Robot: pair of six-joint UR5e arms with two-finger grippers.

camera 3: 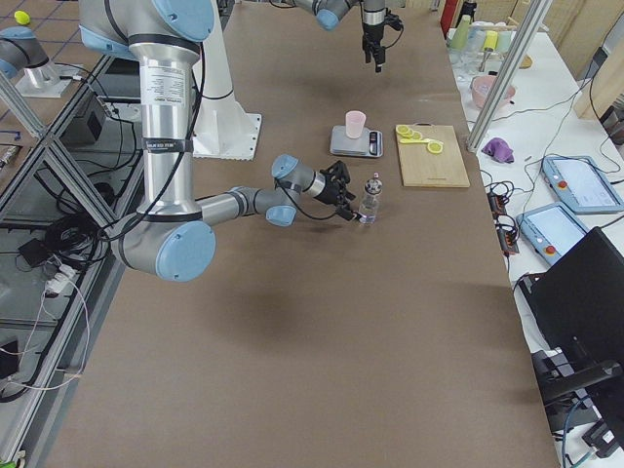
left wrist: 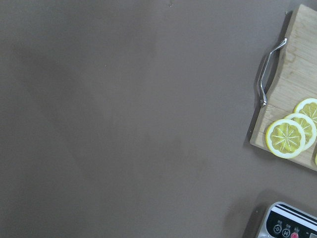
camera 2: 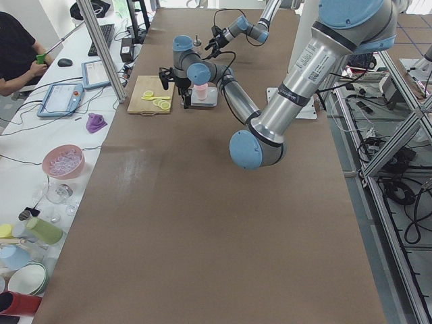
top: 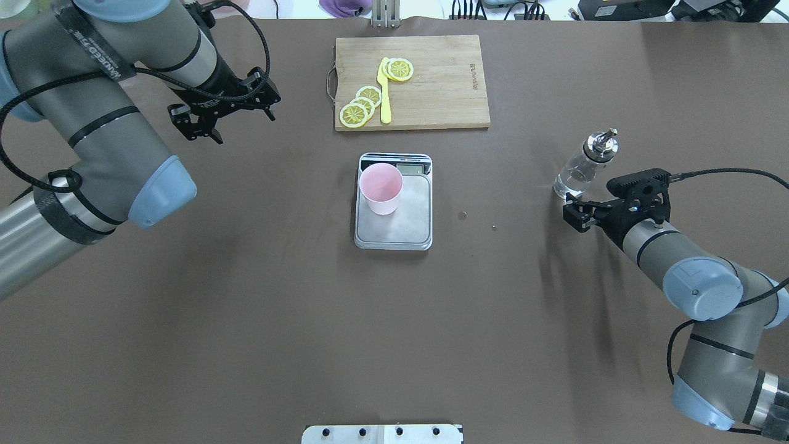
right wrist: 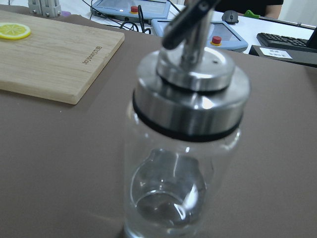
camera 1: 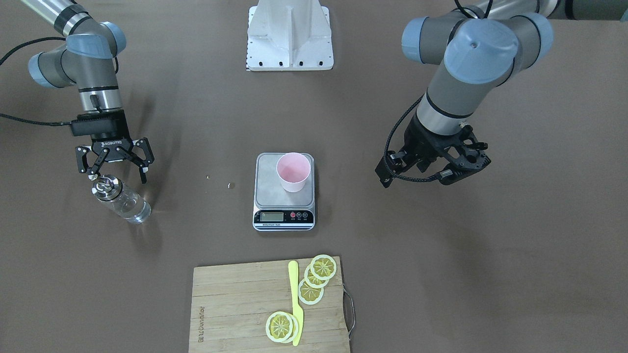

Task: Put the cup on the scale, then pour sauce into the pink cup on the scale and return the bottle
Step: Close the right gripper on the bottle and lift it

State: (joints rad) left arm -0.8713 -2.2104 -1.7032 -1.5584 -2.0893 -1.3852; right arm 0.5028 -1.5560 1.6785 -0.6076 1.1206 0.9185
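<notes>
Bottle (right wrist: 183, 148) upright, spout (right wrist: 190, 22) seemingly skyward

I log: cup (camera 1: 293, 171) pale pink; scale (camera 1: 267, 182) brushed silver, black strip; bottle (camera 1: 125, 201) clear, silver cap — worktop (camera 1: 441, 255) plain brown.

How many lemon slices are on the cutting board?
4 for certain, all on the cutting board: three overlapping slices near its metal handle, and a lone slice beside the yellow knife. A fifth may hide beneath that one.
</notes>
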